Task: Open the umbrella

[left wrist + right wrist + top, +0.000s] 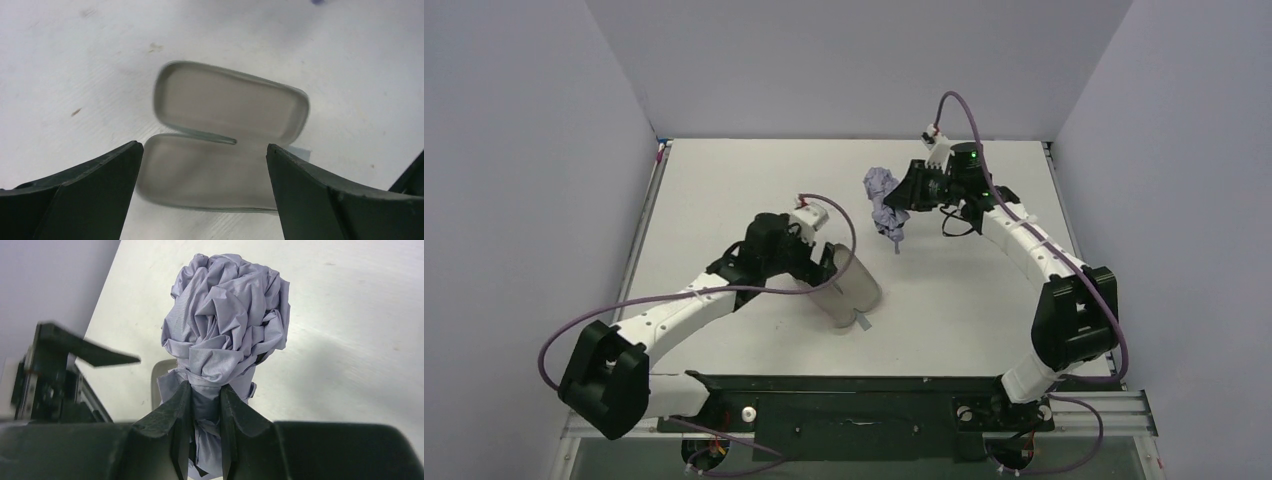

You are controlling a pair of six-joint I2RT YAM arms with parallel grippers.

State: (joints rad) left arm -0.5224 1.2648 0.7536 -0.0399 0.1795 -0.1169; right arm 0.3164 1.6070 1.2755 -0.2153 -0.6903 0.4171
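The umbrella (881, 190) is a crumpled lilac fabric bundle, folded and held above the table at the back right. My right gripper (898, 205) is shut on it. In the right wrist view the fingers pinch the tied lower part of the umbrella (227, 315), with the right gripper (205, 390) just under the bunched fabric. No shaft or handle shows. My left gripper (829, 262) hangs open over the case. In the left wrist view the left gripper (203, 146) has its jaws wide apart and nothing between them.
A pale grey capsule case (852, 292) lies open on the white table (754, 180) near the middle front; both shells of the case (225, 130) face up. The left arm (65, 370) shows beside the umbrella. Grey walls enclose three sides.
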